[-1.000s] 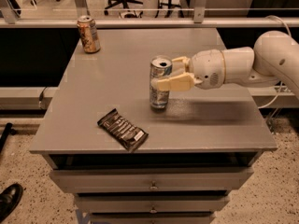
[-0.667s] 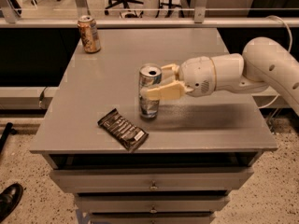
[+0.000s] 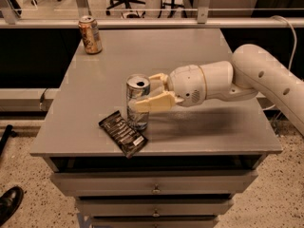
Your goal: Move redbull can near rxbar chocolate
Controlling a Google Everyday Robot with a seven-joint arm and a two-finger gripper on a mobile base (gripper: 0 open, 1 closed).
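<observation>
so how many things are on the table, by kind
cans: 2, the redbull can held by the gripper right beside the bar, and the orange-gold can far left
bars: 1, the rxbar chocolate
total: 3

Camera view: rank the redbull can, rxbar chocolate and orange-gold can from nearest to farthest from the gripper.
1. redbull can: held in the jaws of the gripper, front middle of the table.
2. rxbar chocolate: beside the can, at the front edge.
3. orange-gold can: back left corner.
</observation>
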